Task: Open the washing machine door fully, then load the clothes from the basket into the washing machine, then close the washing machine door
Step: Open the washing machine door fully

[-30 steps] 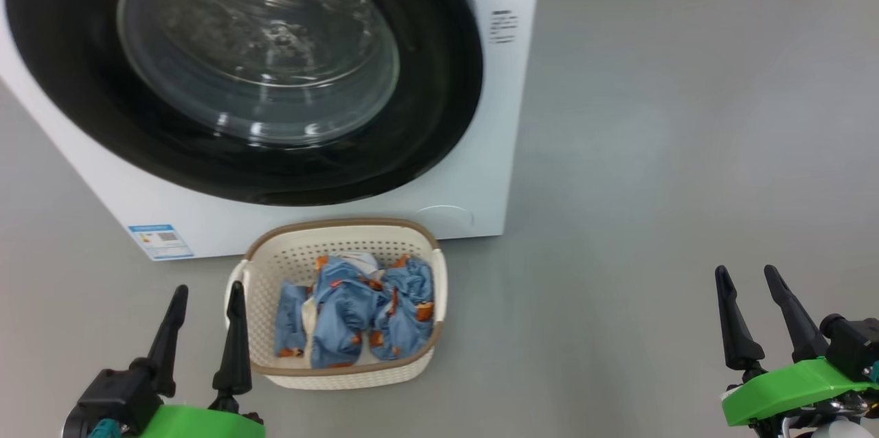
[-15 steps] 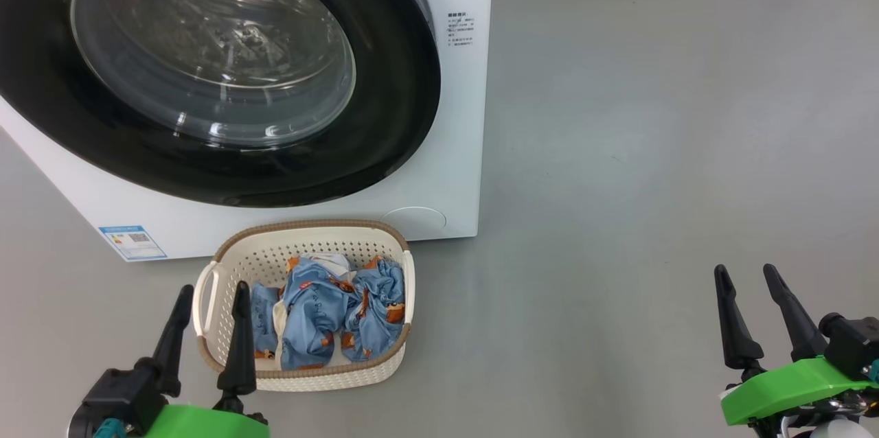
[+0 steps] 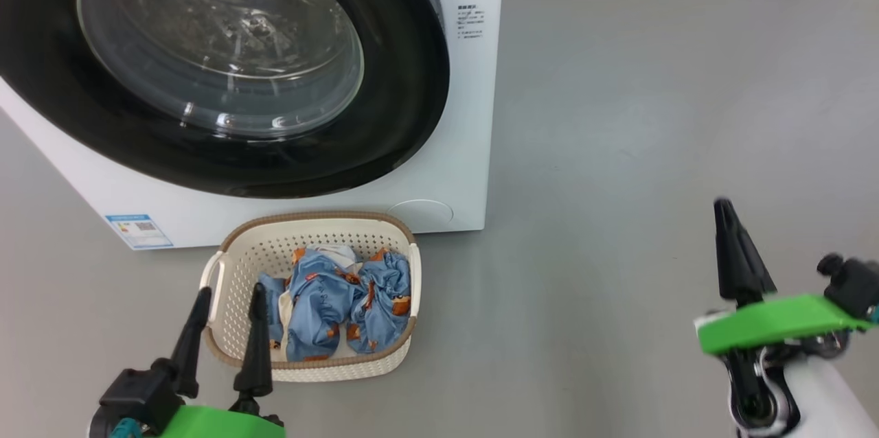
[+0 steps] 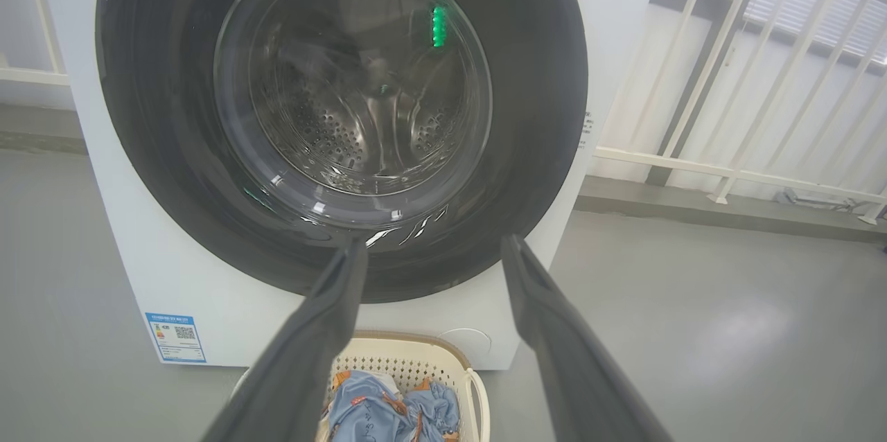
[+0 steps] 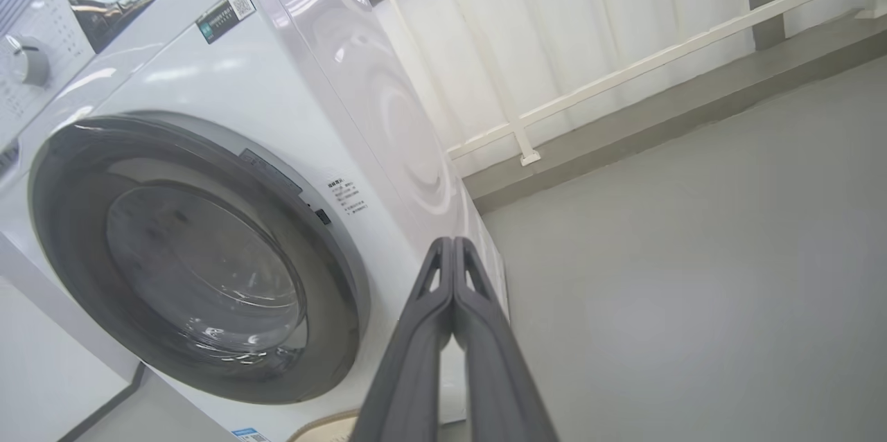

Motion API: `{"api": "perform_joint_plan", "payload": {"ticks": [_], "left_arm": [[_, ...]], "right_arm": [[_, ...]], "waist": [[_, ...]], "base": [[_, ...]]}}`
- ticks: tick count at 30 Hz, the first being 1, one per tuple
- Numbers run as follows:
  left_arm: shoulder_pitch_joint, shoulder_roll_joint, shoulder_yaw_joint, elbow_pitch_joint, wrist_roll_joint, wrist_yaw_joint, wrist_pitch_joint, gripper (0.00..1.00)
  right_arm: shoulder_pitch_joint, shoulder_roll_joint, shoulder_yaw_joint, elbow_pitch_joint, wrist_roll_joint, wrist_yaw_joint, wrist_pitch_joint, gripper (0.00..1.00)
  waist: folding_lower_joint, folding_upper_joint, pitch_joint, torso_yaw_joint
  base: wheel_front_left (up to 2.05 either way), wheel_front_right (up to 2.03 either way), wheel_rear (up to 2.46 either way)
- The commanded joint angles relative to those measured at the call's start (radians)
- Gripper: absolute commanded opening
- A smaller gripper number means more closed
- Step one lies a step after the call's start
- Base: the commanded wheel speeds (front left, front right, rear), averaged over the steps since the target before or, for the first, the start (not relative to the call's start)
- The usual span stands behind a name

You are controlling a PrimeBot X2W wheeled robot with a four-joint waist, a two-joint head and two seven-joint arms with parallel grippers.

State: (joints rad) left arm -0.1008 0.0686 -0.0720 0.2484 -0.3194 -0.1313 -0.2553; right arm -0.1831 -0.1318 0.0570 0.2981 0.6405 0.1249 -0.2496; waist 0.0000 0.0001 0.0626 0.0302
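The white washing machine (image 3: 467,115) stands ahead at the upper left, its round black door (image 3: 405,108) closed flat against the front, glass porthole (image 3: 220,47) at its centre. On the floor just before it sits the cream basket (image 3: 237,273) holding the blue and orange clothes (image 3: 336,304). My left gripper (image 3: 230,297) is open and empty, its tips over the basket's near left corner. My right gripper (image 3: 722,208) is shut with nothing in it, out over bare floor well to the right of the machine. In the right wrist view its fingertips (image 5: 454,248) meet to the right of the door.
Grey floor (image 3: 652,115) spreads to the right of the machine. A white railing (image 4: 727,75) and a low kerb (image 4: 693,220) run behind the machine on its right. A blue label sticker (image 3: 139,231) marks the machine's lower left front.
My right gripper has closed, turned and risen up the head view. The left gripper stays open. The head camera has shifted, so machine and basket sit differently in the picture.
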Motion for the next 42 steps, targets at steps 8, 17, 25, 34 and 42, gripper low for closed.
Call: {"api": "perform_joint_plan", "payload": {"ticks": [8,17,25,34,42], "left_arm": [[-0.041,-0.01,0.004,-0.013,-0.018,0.001,-0.006,1.0],[-0.086,-0.017,-0.028,-0.009,-0.036,0.001,-0.006,1.0],[-0.136,-0.018,-0.06,-0.013,-0.074,0.001,-0.006,1.0],[-0.174,-0.018,-0.102,-0.023,-0.12,0.001,-0.006,1.0],[-0.212,-0.018,-0.129,-0.035,-0.148,0.001,-0.006,1.0]], "right_arm": [[-0.182,-0.04,0.079,-0.025,0.413,0.006,-0.012,0.0],[-0.371,-0.146,0.123,0.079,0.704,0.006,0.017,0.0],[-0.5,-0.244,0.154,0.014,0.909,0.006,0.218,0.0],[-0.626,-0.281,0.157,0.022,0.996,0.006,0.443,0.0],[-0.748,-0.289,0.144,0.021,1.0,0.006,0.566,0.0]], "waist": [[0.0,-0.0001,0.043,0.044],[0.0,-0.0001,0.123,0.112],[0.0,-0.0001,0.204,0.166],[0.0,-0.0001,0.281,0.204],[0.0,-0.0001,0.357,0.23]], "base": [[0.0,0.0,0.0],[0.0,0.0,0.0],[0.0,0.0,0.0],[0.0,0.0,0.0],[0.0,0.0,0.0]]}}
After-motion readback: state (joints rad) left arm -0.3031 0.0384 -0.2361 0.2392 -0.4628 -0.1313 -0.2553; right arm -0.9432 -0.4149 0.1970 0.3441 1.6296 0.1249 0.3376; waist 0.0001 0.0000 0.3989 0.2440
